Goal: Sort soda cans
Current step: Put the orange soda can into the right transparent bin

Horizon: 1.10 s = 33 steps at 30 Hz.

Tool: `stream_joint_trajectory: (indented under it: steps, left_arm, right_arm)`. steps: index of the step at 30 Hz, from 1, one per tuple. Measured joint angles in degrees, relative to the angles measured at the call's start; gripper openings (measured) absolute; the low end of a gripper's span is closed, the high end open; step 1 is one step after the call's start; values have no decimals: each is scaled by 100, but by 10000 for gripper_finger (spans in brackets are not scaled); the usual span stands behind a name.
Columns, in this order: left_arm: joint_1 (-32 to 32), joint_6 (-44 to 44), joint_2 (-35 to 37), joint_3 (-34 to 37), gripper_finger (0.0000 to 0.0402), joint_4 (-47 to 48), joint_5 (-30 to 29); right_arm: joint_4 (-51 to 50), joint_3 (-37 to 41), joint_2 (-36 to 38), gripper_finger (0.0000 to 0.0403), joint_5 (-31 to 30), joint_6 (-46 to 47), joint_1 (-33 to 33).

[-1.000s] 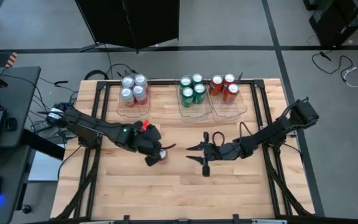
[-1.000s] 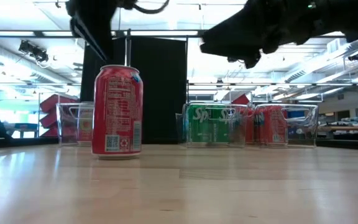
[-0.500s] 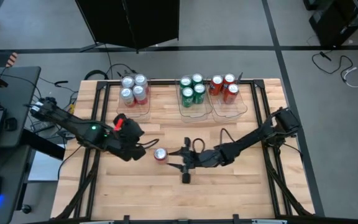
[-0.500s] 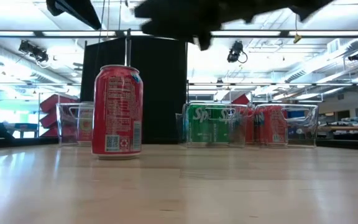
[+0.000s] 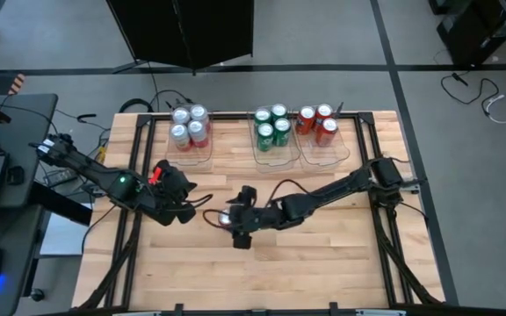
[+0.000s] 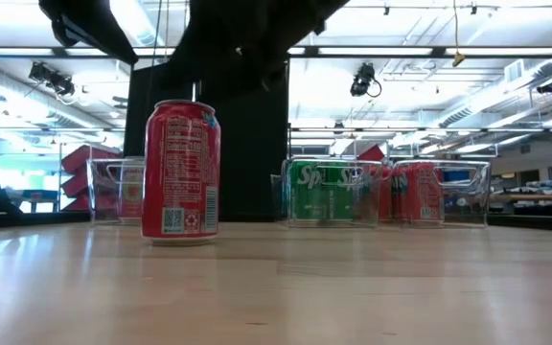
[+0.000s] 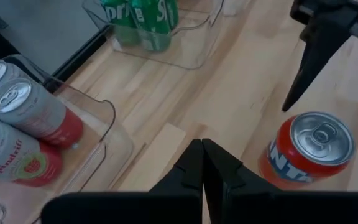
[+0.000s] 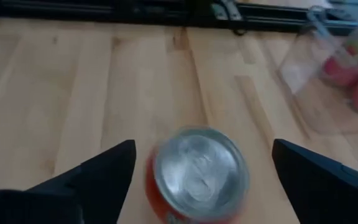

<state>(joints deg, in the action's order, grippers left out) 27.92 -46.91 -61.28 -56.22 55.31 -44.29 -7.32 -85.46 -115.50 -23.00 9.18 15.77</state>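
Red can (image 8: 196, 173) between right tool (image 8: 204, 163) fingers

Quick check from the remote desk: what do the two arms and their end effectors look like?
Both arms are matte black, jointed links. The left arm carries a green light and a red patch near its wrist; a thin black cable loops beside the right arm. Each end effector has two flat, tapered black fingers.

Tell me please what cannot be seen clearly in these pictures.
- Can on the table: in the high view the right gripper covers most of it.
- Right gripper: in the low view only dark arm shapes cross the top edge.
- Cans in the right bin: in the low view they overlap behind the clear wall, so no count; blurred in the right wrist view.
- Left gripper, shut: in the high view, too small to tell.
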Motion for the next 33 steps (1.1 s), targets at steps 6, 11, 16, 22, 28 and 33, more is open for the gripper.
stream_joint_trajectory:
  steps: [6, 11, 16, 22, 28, 33]
  left_arm:
    - [0, 37, -11, 34, 3, -21, 11]
    - [39, 79, -14, 34, 3, -34, -6]
    - [37, 172, -13, 34, 3, -54, -61]
    - [37, 157, -13, 34, 3, -21, -110]
    - [37, 137, -13, 34, 3, -26, -133]
    - [37, 149, -13, 34, 3, -37, -130]
  right_arm:
    - [-329, -472, -437, 372, 527, -21, -130]
    - [-412, -482, -555, 350, 695, 129, -182]
    - [-578, -482, -493, 284, 723, 289, -180]
    - [-1254, -471, -165, 284, 473, 630, -184]
    - [-2475, -471, 726, 284, -986, 1238, -277]
    - [-3918, -475, 1594, 284, -2142, 2277, -511]
